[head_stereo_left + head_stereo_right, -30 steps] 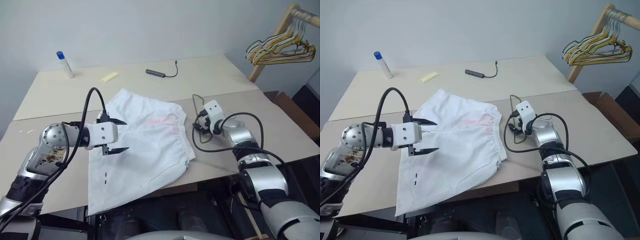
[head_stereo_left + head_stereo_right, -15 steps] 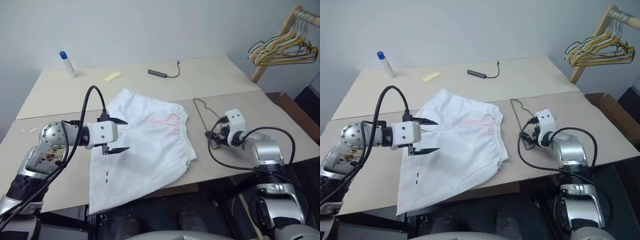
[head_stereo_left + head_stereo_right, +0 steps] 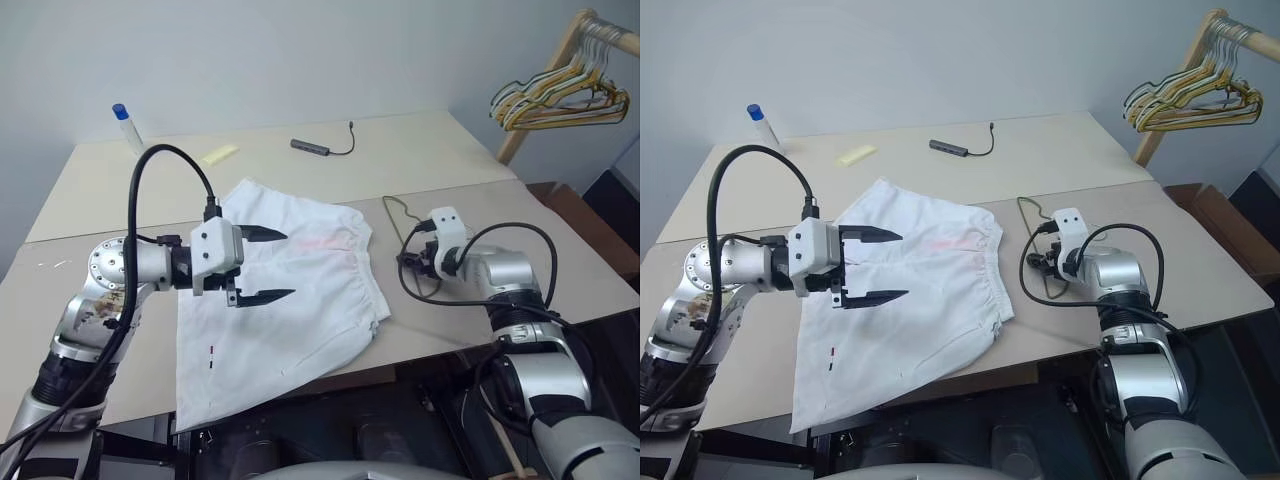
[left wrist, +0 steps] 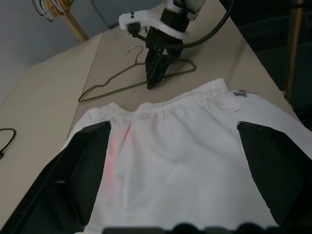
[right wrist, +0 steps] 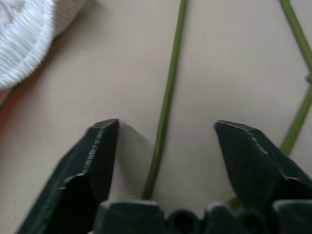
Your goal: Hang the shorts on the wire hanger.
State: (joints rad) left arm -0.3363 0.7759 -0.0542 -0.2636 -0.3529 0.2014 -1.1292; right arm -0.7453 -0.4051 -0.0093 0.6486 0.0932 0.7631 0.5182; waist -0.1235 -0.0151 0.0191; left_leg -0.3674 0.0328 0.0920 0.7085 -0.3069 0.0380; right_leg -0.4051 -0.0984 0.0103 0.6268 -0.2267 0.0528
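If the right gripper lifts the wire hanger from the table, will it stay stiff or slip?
The wire hanger looks thin and bare, so it is probably light, fairly stiff, yet slippery. Lying flat on the table between the open right gripper fingers, it may slide or swing.

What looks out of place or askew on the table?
The shorts lie skewed, and one leg hangs over the front edge of the table. A faint pink patch marks the cloth near the waistband. The hanger lies flat beside the waistband, apart from it. Nothing looks spilled or broken.

White shorts [image 3: 290, 290] with pink patch; olive-green wire hanger [image 4: 126, 78]; beige table [image 3: 450, 150].
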